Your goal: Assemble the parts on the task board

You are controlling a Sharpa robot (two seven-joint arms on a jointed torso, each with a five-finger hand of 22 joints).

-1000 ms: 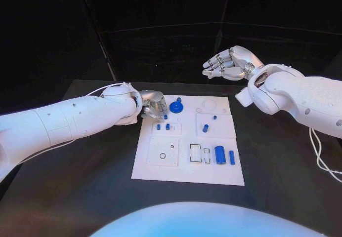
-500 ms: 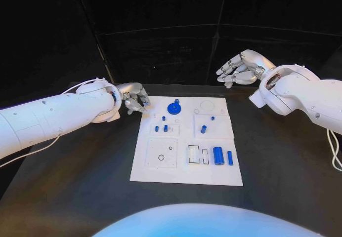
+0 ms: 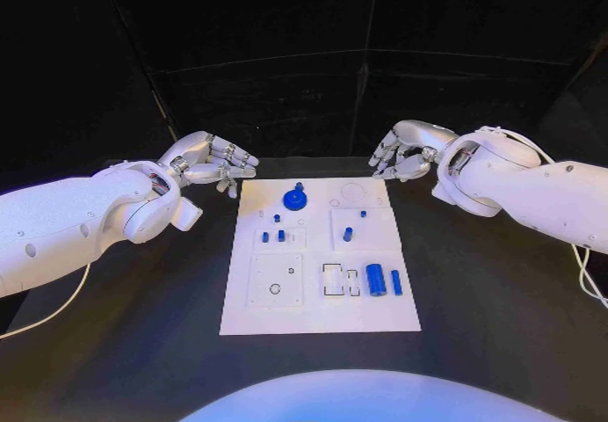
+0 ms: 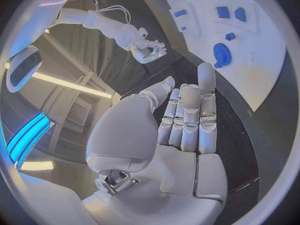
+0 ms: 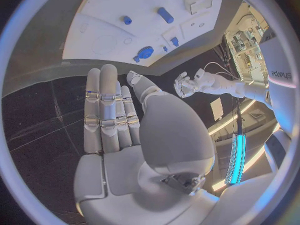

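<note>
Blue parts (image 3: 375, 280) all sit on the board (image 3: 317, 321); seating unconfirmed. My left hand (image 3: 209, 163) at 10 and right hand (image 3: 398, 158) at 2: fingers extended, holding nothing.

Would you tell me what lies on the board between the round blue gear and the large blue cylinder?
In the head view, between the round blue gear and the large blue cylinder, a small blue peg lies on the task board.

The flat white task board (image 4: 250, 45) runs off the edge in both wrist views — part is cut away. Its tiny blue pegs (image 3: 271, 236) show as separate pieces.
</note>
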